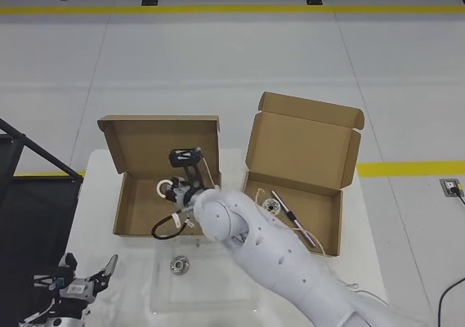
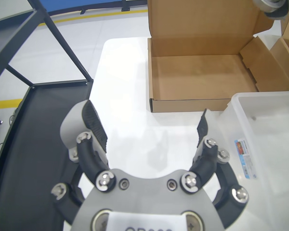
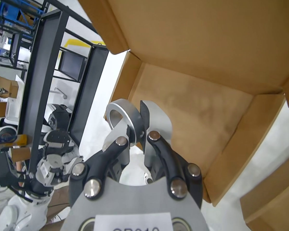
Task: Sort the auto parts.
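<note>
Thick smooth silver ring, pinched in right tool, above cardboard box

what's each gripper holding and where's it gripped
The right gripper pinches a metal ring by its rim; the left gripper is open and empty.

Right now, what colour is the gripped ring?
Silver ring, clearest in the right wrist view.

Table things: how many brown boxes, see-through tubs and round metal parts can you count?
Cardboard boxes: 2, left box and right box
Clear tub: 1
Round metal parts: 3, held ring, part in the tub and part in the right box
Thin rod in the right box: not counted
Total counted: 6
</note>
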`<state>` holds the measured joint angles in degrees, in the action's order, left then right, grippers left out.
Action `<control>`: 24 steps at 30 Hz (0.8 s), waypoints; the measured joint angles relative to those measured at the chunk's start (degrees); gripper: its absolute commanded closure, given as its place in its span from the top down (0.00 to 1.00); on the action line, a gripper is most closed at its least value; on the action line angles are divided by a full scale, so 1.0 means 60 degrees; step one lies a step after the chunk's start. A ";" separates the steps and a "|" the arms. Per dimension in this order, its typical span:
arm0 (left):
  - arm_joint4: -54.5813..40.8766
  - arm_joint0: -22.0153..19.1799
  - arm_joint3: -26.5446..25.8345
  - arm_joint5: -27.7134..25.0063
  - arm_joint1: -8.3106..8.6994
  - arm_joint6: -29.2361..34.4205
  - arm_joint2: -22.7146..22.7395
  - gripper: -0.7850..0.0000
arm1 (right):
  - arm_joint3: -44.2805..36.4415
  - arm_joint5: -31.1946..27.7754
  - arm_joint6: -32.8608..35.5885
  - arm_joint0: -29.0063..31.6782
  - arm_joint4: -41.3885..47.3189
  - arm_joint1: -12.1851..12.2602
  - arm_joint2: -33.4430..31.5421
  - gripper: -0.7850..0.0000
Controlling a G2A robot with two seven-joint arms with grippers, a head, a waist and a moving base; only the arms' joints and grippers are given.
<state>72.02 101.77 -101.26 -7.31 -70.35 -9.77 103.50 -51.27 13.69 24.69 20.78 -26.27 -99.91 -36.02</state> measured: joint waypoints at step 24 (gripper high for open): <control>0.0214 0.0174 -0.0162 0.0337 -0.0079 0.0031 -0.0187 1.00 | 0.6491 -0.0279 -0.0150 -0.1605 0.1109 -0.2496 0.1042 0.24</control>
<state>73.31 102.82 -102.24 -5.29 -70.83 -9.59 102.37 -12.32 12.02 23.78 11.15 -19.62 -114.89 -29.76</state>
